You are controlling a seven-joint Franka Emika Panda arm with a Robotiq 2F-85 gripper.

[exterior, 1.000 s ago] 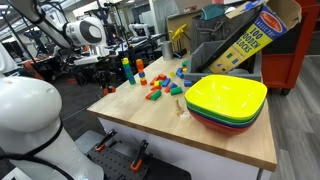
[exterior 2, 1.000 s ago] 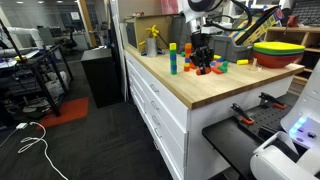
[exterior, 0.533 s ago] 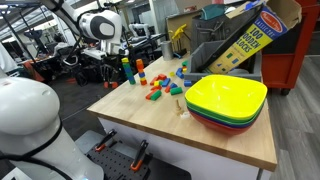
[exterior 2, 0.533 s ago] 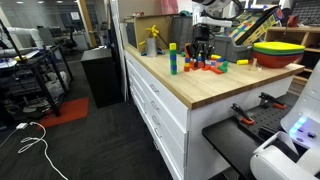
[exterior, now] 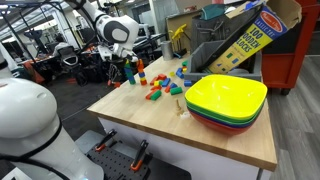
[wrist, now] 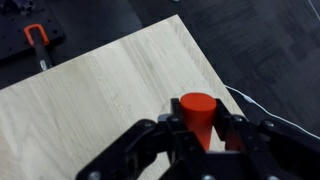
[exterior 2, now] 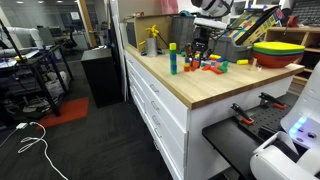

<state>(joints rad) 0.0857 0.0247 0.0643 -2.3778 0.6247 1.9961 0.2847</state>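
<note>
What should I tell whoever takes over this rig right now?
Pincer: shut on a red block, held over the table near its corner.
Other blocks: loose on the table, with short towers beside them. The bowls are stacked apart from them.
Done: red block gripped.
Left: it is not yet set down.

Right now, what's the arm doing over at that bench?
The arm's gripper is shut on a red cylinder block, which it holds over the wooden table near a corner. In an exterior view it hangs by the scattered coloured blocks, close to a small block tower. A stack of bright bowls sits apart from it, untouched.
</note>
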